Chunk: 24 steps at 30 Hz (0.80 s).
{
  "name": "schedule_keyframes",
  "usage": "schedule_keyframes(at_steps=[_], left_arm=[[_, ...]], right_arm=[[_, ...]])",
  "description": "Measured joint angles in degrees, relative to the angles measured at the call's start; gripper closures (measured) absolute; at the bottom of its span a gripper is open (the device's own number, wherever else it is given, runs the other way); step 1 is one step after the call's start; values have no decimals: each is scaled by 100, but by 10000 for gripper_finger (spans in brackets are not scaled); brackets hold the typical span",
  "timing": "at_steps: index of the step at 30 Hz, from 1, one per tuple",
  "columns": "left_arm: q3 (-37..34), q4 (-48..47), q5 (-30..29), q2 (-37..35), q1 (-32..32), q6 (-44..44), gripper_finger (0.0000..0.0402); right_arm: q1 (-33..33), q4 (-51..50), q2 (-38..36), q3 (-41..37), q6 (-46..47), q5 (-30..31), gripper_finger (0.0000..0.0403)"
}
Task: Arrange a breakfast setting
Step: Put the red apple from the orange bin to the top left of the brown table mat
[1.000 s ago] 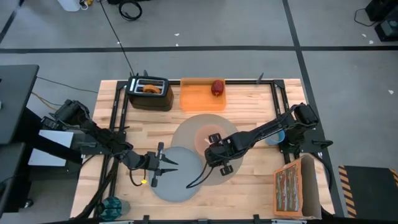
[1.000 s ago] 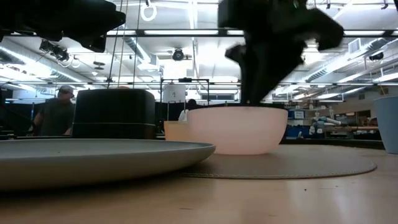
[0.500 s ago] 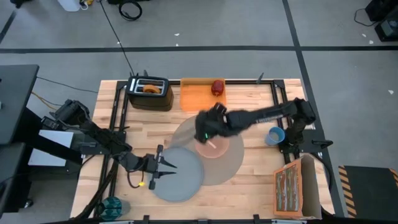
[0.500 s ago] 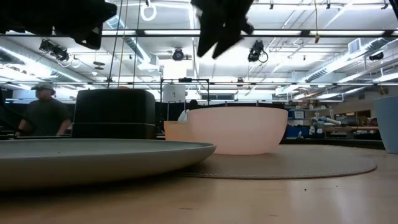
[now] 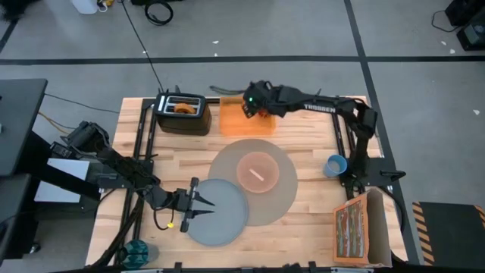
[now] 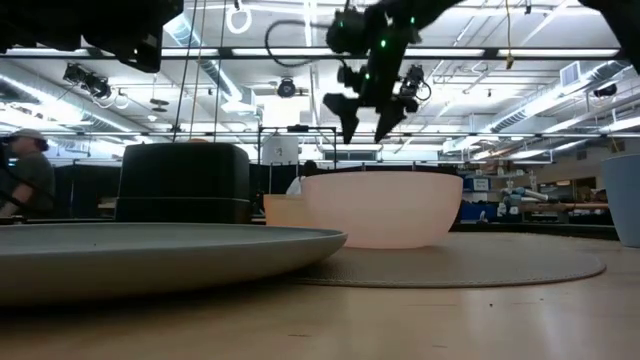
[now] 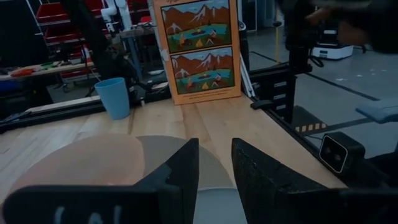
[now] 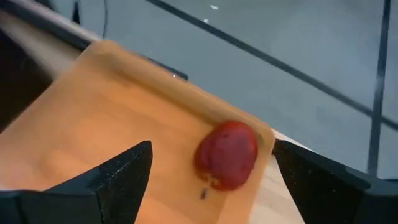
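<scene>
Right wrist view shows the right gripper [image 8: 208, 177] with its two dark fingers spread wide, the red apple [image 8: 226, 154] lying between and ahead of them, not touched. That spread suits the fruit's girth: the jaws look set to straddle it. The apple sits near a corner of the orange tray, which lies at the table's far edge beside the black toaster [image 5: 182, 112], where a browned bagel [image 5: 182, 108] waits in the slots.

Nearer the middle, the round placemat [image 5: 284, 199] carries the pink bowl [image 5: 258, 172] with a pale streak showing in it. The grey plate [image 5: 223, 220] overlaps the mat's edge, bare, probably kept free for the bagel or the apple. The blue cup [image 5: 334, 165] stands off the mat on the right arm's side.

The left gripper [image 5: 198, 202] hangs over the plate's rim, fingers narrowly parted and holding nothing, out of the other arm's way.
</scene>
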Motion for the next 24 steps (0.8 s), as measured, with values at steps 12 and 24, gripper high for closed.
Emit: schedule_keyframes(at_steps=[12, 24], left_arm=[[0, -49, 0, 0, -10, -4, 299], [0, -45, 2, 0, -18, -87, 299]], right_arm=[[-590, 302, 1197, -8, 801, -230, 52], [-808, 321, 1513, -5, 1619, -288, 53]])
